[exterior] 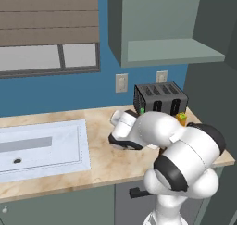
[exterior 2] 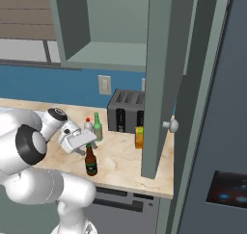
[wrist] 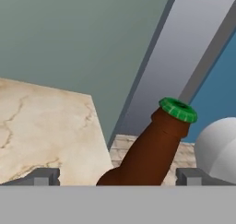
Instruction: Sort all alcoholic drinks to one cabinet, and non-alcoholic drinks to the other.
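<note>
**End effector open around the brown bottle's neck**

I see my end effector (exterior 2: 87,145) spread wide at the brown bottle (exterior 2: 90,162), which stands upright near the front edge of the table (exterior 2: 126,162). In the hand view its green-capped neck (wrist: 177,109) rises between the two fingertips (wrist: 44,176), touching neither. Behind it, the green bottle (exterior 2: 98,127) and the white red-capped bottle (exterior 2: 88,124) stand close together. The orange carton (exterior 2: 139,137) sits in front of the toaster (exterior 2: 126,111), beside the open cabinet door (exterior 2: 161,84).
</note>
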